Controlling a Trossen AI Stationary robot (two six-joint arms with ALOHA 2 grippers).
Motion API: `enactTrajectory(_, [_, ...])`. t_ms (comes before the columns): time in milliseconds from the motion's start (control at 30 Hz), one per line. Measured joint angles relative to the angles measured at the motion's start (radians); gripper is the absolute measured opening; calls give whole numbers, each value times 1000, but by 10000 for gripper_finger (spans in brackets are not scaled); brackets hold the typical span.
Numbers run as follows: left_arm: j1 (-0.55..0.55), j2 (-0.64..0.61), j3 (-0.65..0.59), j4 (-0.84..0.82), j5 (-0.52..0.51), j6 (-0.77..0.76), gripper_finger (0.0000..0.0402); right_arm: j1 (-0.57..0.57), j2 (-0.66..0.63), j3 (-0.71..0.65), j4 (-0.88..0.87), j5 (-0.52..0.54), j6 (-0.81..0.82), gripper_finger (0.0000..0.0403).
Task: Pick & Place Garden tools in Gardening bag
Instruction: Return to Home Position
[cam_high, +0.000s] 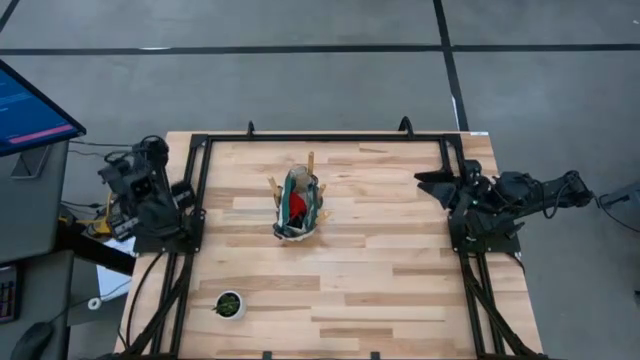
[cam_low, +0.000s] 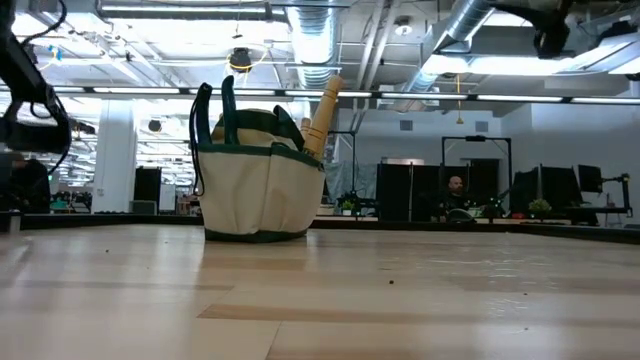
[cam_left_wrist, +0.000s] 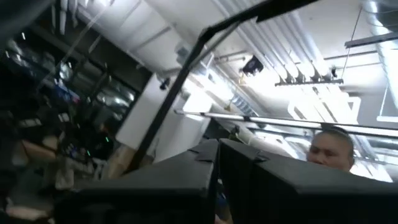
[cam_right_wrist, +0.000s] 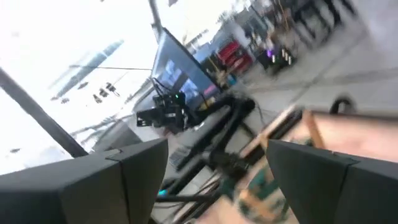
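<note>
The gardening bag (cam_high: 297, 205) stands upright near the middle of the wooden table (cam_high: 390, 280). It is a small oval fabric tote with dark green trim and handles. It sits between the two grippers, well apart from both. The garden tools (cam_low: 325, 112) are inside it. Pale wooden handles poke up past the rim, and from above a red item (cam_high: 297, 203) shows among them.

The right gripper (cam_high: 432, 182) hovers near the right edge of the table. Its fingertips point across towards the bag, which lies straight ahead of them with bare tabletop between. Its own wrist camera shows the two dark fingers (cam_right_wrist: 106, 180) spread wide apart with nothing between them.

The left gripper (cam_left_wrist: 217, 149) is folded up on its arm at the left edge of the table, on the far side of the bag from the right gripper. Its fingers (cam_left_wrist: 155, 183) sit pressed together with only a thin seam between them, and they grip nothing.

A small round white pot (cam_high: 229, 305) with green in it stands on the left gripper's side of the table. It is well apart from the bag and farther still from the right gripper.

A person (cam_low: 456, 186) sits in the room beyond the table.
</note>
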Motion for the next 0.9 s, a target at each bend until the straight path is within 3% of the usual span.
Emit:
enactTrajectory(133, [0,88,0,28,-1,-58,3,0,-13,-3,-25,2,208,265])
enactTrajectory(167, [0,100,0,36,2,-26,3,-3,-14,-3,-20,1,216,265])
enactTrajectory(233, [0,97,0,29,65,91,3,-10,-27,-3,-4,-4,77,265])
enactTrajectory(300, [0,68,0,8,285,185,3,-9,-43,-3,37,-50,-58,265])
enactTrajectory(400, [0,25,-1,-40,698,187,3,-12,-90,-2,74,-161,-174,265])
enactTrajectory(467, [-1,7,-1,-30,826,129,3,-18,-140,-2,60,-237,-207,265])
enactTrajectory(700, [1,-3,-7,-94,725,66,3,-35,-346,-58,-6,-263,-240,265])
enactTrajectory(900, [1,-29,-132,-8,690,106,3,-35,-340,-154,32,-289,-214,265])
